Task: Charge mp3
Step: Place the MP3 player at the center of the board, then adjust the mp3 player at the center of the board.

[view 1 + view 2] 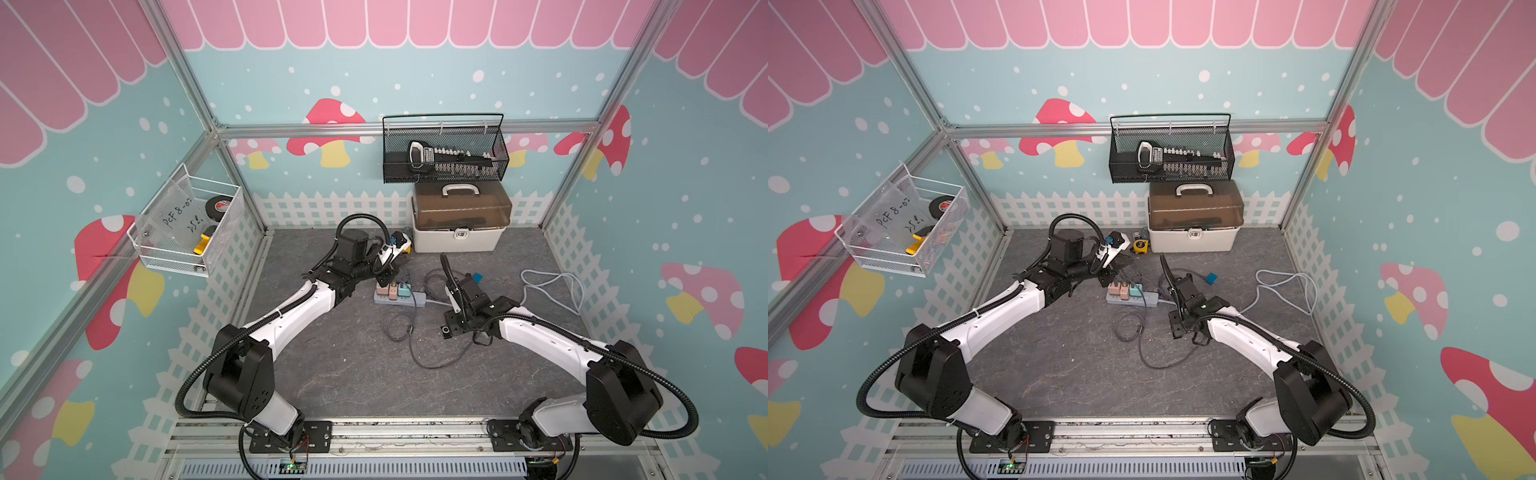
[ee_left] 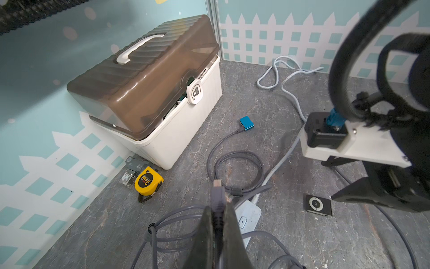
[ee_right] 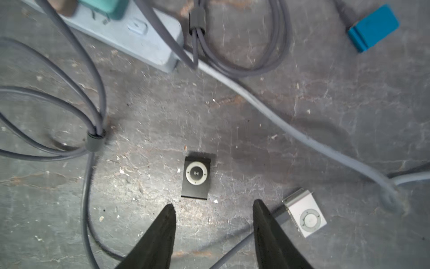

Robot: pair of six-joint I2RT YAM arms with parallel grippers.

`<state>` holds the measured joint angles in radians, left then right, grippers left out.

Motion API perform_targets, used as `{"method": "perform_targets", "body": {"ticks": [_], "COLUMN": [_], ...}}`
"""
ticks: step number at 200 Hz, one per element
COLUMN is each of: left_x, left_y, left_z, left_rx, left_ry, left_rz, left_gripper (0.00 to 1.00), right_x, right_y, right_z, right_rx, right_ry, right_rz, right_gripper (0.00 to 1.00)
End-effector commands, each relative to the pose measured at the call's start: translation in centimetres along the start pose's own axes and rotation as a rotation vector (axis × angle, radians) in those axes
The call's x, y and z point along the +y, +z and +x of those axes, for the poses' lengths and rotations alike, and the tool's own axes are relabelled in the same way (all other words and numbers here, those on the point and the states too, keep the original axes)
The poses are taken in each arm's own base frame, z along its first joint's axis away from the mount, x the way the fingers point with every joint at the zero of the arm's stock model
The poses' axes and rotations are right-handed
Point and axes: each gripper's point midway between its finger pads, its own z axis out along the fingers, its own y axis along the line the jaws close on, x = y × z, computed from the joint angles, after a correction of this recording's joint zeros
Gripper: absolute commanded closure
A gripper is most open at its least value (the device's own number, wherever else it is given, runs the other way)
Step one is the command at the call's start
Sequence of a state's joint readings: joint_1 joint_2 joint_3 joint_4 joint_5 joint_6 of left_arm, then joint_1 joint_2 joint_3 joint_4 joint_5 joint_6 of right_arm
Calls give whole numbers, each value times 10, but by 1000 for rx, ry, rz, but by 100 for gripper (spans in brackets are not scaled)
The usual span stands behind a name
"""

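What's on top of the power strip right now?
Two pinkish chargers and a teal charger stand plugged in side by side on the power strip; a grey cable crosses its bare switch end. The sockets beneath the chargers are covered.

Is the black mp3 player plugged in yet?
No. The black player lies flat with no cable attached; the left gripper holds the plug.

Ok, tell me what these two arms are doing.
The left gripper is shut on the plug end of a grey charging cable. The right gripper hangs open close to a small black square mp3 player, which lies flat with no cable in it. A small blue player nearby already has a cable plugged in.
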<state>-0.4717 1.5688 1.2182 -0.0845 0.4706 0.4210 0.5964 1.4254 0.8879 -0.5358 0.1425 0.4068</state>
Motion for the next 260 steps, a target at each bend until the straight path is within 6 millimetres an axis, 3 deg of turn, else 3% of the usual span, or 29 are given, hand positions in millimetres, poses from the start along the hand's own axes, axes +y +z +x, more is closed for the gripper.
{"method": "perform_targets", "body": {"ticks": [1, 32, 93, 128, 155, 186, 230, 260], "left_x": [-1, -4, -5, -4, -2, -1, 2, 5], "left_y": [-7, -7, -5, -2, -1, -1, 4, 5], "left_z": [-15, -13, -10, -7, -7, -6, -6, -8], "left_rx": [-35, -27, -18, -9, -7, 5, 7, 5], "left_ry": [9, 7, 4, 3, 1, 11, 7, 9], "left_rz": [-3, 3, 4, 2, 1, -6, -9, -12], "left_gripper": [100, 100, 100, 100, 100, 100, 100, 100], "right_x": [-22, -31, -20, -7, 12, 35, 52, 50], "right_y": [10, 21, 49, 47, 45, 35, 35, 17], "right_z": [28, 43, 42, 37, 27, 29, -10, -26], "right_rx": [88, 124, 140, 101, 81, 72, -12, -57], "right_ry": [36, 39, 64, 103, 130, 149, 117, -44], "right_rz": [117, 171, 174, 146, 116, 86, 59, 56], "right_gripper": [49, 49, 51, 53, 56, 55, 55, 51]}}
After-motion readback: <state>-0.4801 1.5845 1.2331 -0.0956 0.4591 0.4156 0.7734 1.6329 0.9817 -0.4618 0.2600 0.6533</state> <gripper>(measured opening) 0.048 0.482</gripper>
